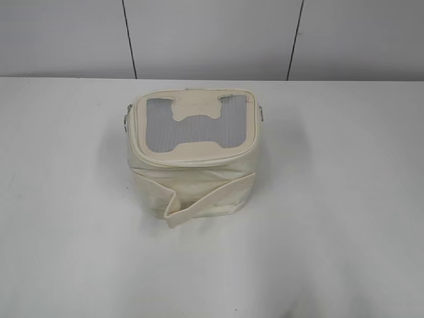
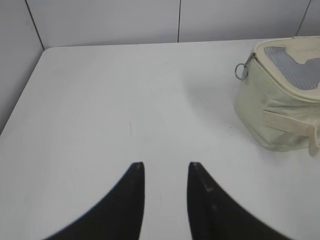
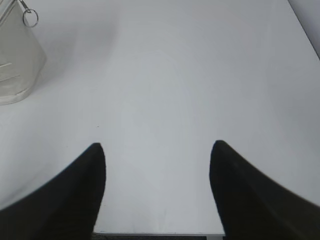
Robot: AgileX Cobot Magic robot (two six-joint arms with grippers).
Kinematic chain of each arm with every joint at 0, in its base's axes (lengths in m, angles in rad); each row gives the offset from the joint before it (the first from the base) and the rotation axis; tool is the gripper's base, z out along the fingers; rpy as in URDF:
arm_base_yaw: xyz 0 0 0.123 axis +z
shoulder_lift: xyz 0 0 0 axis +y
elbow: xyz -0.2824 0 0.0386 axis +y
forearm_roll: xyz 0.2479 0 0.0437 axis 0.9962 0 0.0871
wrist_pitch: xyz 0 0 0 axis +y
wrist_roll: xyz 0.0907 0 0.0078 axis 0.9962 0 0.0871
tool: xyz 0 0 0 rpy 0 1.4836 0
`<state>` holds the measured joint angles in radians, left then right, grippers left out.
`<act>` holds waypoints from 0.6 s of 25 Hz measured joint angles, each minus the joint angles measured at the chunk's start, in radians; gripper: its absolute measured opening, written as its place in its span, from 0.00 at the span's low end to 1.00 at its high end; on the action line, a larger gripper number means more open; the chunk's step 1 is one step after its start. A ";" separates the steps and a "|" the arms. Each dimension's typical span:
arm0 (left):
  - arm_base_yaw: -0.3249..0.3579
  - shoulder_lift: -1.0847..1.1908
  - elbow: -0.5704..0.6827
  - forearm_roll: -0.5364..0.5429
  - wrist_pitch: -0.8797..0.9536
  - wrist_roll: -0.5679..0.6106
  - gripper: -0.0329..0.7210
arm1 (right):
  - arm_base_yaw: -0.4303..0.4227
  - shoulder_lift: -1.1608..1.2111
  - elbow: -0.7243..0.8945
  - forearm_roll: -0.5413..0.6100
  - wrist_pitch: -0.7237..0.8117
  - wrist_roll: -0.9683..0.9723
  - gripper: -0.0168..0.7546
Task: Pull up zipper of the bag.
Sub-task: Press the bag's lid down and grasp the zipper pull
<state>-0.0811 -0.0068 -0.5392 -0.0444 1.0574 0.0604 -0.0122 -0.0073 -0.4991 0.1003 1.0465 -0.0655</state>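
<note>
Cream leather-like bag (image 1: 193, 156) is sitting upright near the middle of the white bench (image 1: 344, 218), its grey mesh lid panel (image 1: 192, 126) facing up with the bone-shaped patch (image 1: 197, 108) lying across it. Running round the lid rim is the zipper (image 1: 136, 140), and a silver ring pull (image 2: 241, 70) is hanging at the bag's left end in the left wrist view, while another ring (image 3: 30, 18) is dangling at the opposite end in the right wrist view. A wide strap band (image 1: 205, 199) is wrapping the body, its loose end jutting out low on the near side. Neither arm is showing in the exterior view. The left gripper (image 2: 166, 170) is hovering over bare bench, well apart from the bag, which is sitting far and to the right of it; its jaws are standing a modest gap apart and gripping nothing. The right gripper (image 3: 157, 150) is likewise hanging over bare bench, the bag far off to its left, jaws spread wide and holding nothing.
</note>
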 joint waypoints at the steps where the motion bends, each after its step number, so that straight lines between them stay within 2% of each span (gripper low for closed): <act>1: 0.000 0.000 0.000 0.000 0.000 0.000 0.35 | 0.000 0.000 0.000 0.000 0.000 0.000 0.69; 15: 0.000 0.000 0.000 0.000 0.000 0.000 0.35 | 0.000 0.000 0.000 0.000 0.000 0.000 0.69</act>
<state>-0.0811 -0.0068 -0.5392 -0.0444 1.0574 0.0604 -0.0122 -0.0073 -0.4991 0.1003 1.0465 -0.0655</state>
